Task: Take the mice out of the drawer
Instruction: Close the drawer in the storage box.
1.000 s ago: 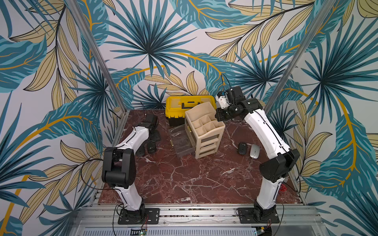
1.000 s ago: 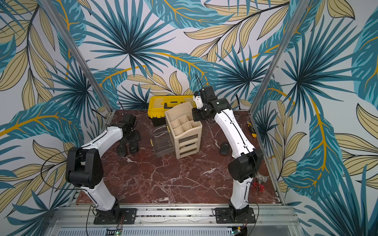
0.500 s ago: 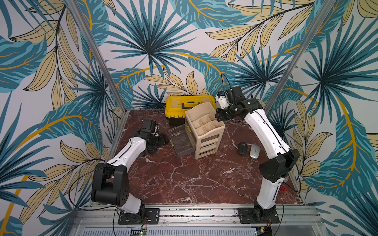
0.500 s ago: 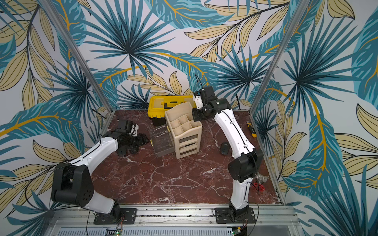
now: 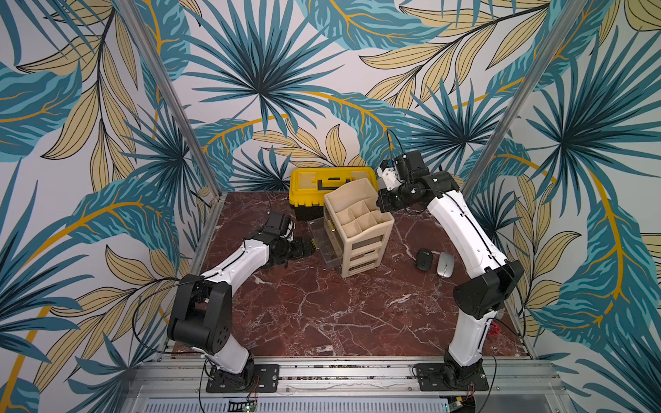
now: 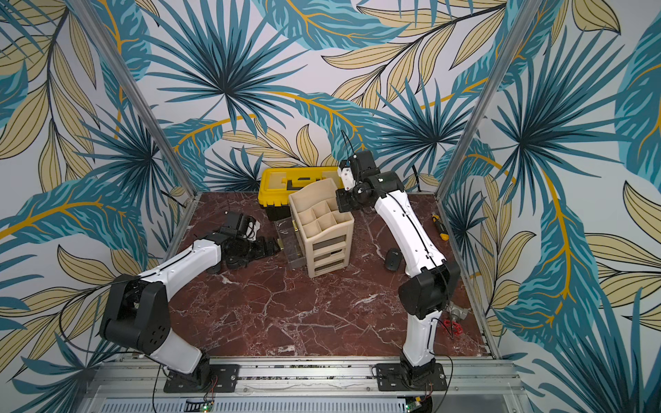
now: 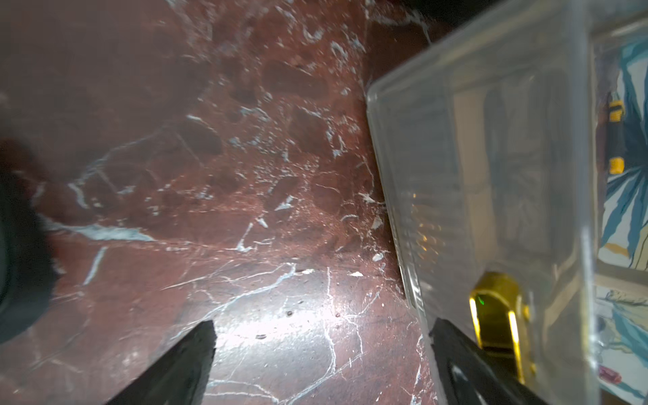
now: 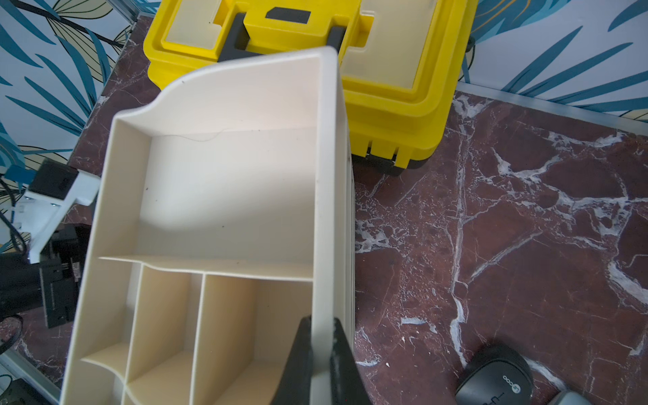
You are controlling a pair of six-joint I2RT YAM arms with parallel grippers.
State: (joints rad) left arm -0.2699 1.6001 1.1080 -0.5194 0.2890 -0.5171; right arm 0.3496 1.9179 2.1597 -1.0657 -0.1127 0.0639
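Mice: two lie on the desk (image 5: 322, 314), out of the drawer (image 5: 322, 246) and beyond the organiser (image 8: 217, 196): one black mouse (image 5: 424, 259) just beside one silver-grey mouse (image 5: 445, 264). The right wrist view cuts both off. The one clear drawer stands pulled out, its contents too blurred to read. A dark shape (image 7: 14, 263) near the left claw (image 7: 322, 328) cannot be identified. That claw is spread at the drawer front; the right claw (image 8: 322, 324) pinches the organiser's wall.

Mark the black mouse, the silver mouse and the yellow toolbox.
black mouse (image 5: 424, 259): in a top view, middle of its back.
silver mouse (image 5: 445, 265): in a top view, middle of its back.
yellow toolbox (image 5: 307, 178): in a top view, on its lid.
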